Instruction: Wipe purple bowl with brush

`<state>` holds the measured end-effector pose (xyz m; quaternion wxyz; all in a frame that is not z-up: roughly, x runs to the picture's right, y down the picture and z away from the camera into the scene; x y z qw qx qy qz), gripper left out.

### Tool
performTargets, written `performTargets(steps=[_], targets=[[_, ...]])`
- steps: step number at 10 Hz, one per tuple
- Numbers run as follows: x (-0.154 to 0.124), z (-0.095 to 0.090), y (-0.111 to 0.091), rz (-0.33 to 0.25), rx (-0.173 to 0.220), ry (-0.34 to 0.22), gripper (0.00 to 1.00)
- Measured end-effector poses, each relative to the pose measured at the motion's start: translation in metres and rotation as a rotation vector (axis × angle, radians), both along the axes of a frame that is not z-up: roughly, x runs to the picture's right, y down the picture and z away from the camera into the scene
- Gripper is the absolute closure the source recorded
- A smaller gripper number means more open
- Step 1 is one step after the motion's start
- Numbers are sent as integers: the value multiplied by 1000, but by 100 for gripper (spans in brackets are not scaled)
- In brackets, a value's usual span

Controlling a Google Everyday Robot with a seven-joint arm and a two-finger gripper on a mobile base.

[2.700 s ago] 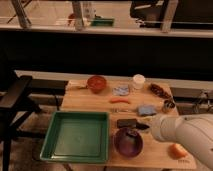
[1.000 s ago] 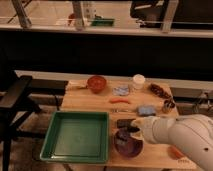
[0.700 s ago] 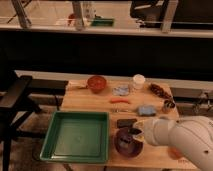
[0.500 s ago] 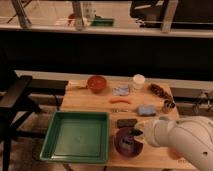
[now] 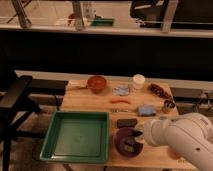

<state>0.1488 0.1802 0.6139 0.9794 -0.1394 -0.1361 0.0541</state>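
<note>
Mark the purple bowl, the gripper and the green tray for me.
purple bowl point(image 5: 120, 140): camera view, left inner wall of the bowl.
gripper point(image 5: 134, 138): camera view, tip over the bowl's inside.
green tray point(image 5: 78, 136): camera view, bare floor of the tray.

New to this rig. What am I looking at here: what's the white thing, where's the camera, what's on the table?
There is one view only, looking down at a wooden table from in front and above; the camera's mount is not known. The bulky white shape at lower right is the robot's single arm. Its gripper is at the arm's left end, over the purple bowl near the table's front edge. A dark thing sits in the bowl under the gripper, probably the brush, but I cannot tell if it is gripped.

Also on the table are a green tray at front left, an orange-red bowl at the back, a white cup, a flat black block, an orange stick and blue cloths.
</note>
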Motion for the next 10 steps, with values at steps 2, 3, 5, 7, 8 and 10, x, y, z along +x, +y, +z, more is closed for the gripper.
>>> performTargets(steps=[2,3,5,7,8,10], targets=[[-3,5,1,-23,-14,4,100],[-6,7,0,-46,-19,13,100],[-9,9,-2,-76,-25,26,100],[-12,10,-3,-98,-27,37,100],[-13,10,-4,-109,-24,47,100],[-14,10,-7,-126,-16,63,95]])
